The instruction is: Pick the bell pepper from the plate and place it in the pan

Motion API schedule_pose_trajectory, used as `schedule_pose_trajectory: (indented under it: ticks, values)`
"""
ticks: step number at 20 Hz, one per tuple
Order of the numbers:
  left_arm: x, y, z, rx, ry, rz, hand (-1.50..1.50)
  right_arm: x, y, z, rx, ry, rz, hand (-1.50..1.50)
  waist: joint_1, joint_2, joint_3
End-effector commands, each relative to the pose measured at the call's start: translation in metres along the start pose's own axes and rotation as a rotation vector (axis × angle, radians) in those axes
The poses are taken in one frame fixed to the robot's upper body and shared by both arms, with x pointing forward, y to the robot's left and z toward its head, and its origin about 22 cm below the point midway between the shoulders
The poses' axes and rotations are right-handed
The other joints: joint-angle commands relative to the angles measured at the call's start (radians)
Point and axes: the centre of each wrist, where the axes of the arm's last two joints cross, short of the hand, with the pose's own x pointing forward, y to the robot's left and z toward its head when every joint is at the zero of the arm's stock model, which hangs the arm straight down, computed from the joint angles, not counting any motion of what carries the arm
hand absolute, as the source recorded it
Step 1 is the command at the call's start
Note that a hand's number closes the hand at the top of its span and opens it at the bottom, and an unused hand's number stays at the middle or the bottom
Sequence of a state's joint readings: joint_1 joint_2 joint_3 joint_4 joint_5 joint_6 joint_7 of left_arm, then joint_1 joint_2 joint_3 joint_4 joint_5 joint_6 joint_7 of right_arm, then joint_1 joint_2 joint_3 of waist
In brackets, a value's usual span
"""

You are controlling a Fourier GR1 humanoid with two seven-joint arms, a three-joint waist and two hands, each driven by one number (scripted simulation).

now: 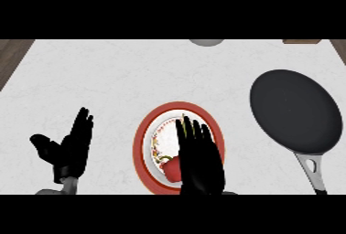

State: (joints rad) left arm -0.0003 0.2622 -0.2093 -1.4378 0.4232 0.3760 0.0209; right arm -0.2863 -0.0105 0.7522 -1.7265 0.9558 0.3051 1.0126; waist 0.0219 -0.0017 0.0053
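Observation:
A red-rimmed plate (148, 132) with a patterned white centre lies at the lower middle of the counter. On its near part sits the red bell pepper (171, 167), mostly hidden. My right hand (200, 161) hovers over the plate with fingers straight and open, covering the pepper's right side. The black pan (293, 109) lies to the right, its metal handle (313, 172) pointing toward me. My left hand (70, 147) rests open at the lower left, fingers up, apart from the plate.
A grey round object (206, 42) shows at the counter's far edge, and a brown item (300, 41) at the far right corner. Dark wooden strips (13, 55) border the white counter on both sides.

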Motion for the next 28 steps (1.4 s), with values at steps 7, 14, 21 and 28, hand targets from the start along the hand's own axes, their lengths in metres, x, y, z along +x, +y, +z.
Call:
schedule_pose_trajectory:
  ticks: [7,14,21,28]
  values:
    - [-0.028,-0.001,0.026,0.001,0.095,0.001,0.00,0.011,0.000,-0.008,0.166,0.081,0.086,-1.50,-0.011,0.000,-0.006]
    - [-0.017,0.009,0.001,0.014,0.096,0.009,0.00,0.015,0.012,-0.013,0.103,0.036,0.041,-1.50,-0.019,0.002,-0.006]
    - [-0.013,-0.007,0.010,0.014,0.104,0.016,0.00,0.015,0.041,-0.016,0.066,0.070,0.060,-1.50,-0.016,0.001,-0.005]
    - [-0.026,-0.006,0.011,-0.007,0.088,0.008,0.00,-0.005,0.054,-0.031,0.049,-0.091,0.089,1.50,-0.020,0.002,-0.005]
